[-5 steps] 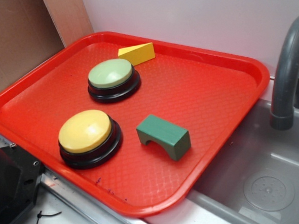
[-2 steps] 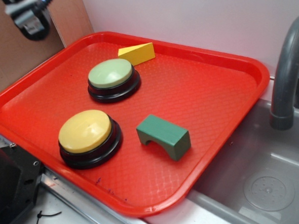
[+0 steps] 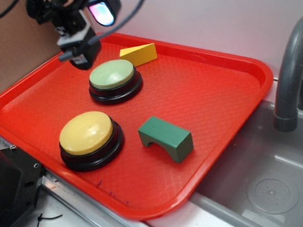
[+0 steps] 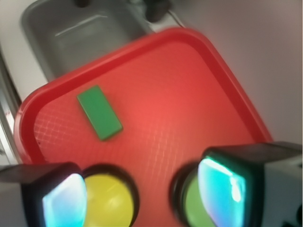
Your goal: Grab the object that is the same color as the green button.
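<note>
Looking from the exterior camera, we find the green block (image 3: pixel 166 138) lying on the red tray (image 3: pixel 227 93) at about 5 o'clock from the tray's centre, arch side down, with the yellow button (image 3: pixel 87 133) just beside it at 9 o'clock. The green button (image 3: pixel 112 74) sits further back, and a yellow wedge (image 3: pixel 139 54) lies at its 1 o'clock near the far rim. The gripper (image 3: pixel 80 60) hangs above the tray at the green button's 10 o'clock, well apart from the block; from here we cannot tell how wide it stands. A grey tap (image 3: pixel 291 74) rises over the sink at 3 o'clock.

In the wrist camera, the block (image 4: pixel 99 112) shows as a flat green rectangle at 10 o'clock, and the two fingers (image 4: pixel 64 201) frame the lower edge far apart, nothing between them, so we read the jaws as spread wide.

We judge the block light, rigid and smooth like painted wood, unlikely to crush. We would pinch it across the two long flat sides, centred, above the arch, since the thin legs offer less grip.
</note>
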### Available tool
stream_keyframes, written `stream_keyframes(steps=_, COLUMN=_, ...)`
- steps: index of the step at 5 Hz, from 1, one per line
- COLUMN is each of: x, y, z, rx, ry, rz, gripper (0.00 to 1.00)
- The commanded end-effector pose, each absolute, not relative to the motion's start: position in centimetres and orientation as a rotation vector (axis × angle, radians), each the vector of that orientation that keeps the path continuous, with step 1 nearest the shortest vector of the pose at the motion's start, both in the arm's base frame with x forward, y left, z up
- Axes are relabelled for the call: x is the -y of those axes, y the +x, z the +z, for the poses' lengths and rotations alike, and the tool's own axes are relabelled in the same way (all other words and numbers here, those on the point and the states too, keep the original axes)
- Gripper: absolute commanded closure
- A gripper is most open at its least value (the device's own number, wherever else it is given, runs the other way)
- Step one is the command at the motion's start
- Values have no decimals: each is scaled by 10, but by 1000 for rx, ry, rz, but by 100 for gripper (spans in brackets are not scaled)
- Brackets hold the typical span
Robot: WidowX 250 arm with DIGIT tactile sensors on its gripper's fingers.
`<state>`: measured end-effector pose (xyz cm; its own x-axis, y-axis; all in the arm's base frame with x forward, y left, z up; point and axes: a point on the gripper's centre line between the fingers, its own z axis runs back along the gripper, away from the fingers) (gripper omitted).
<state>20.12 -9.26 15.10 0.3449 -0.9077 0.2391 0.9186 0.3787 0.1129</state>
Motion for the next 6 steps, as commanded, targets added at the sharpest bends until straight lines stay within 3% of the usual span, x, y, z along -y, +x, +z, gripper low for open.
stream_keyframes(steps=1, x=125, y=190, z=120, rx=340, ry=-135, rz=-1675, gripper=0)
stream_keyframes(steps=2, x=138, y=186, z=97, rx=265, ry=-161, rz=-1824, gripper=0)
stream_keyframes(steps=5, x=161, y=191, z=39, rx=63, ry=-139, rz=-1742, gripper=0)
stream_keyframes(steps=6, x=160, y=192, z=36, rx=53, ry=-138, rz=-1744, gripper=37)
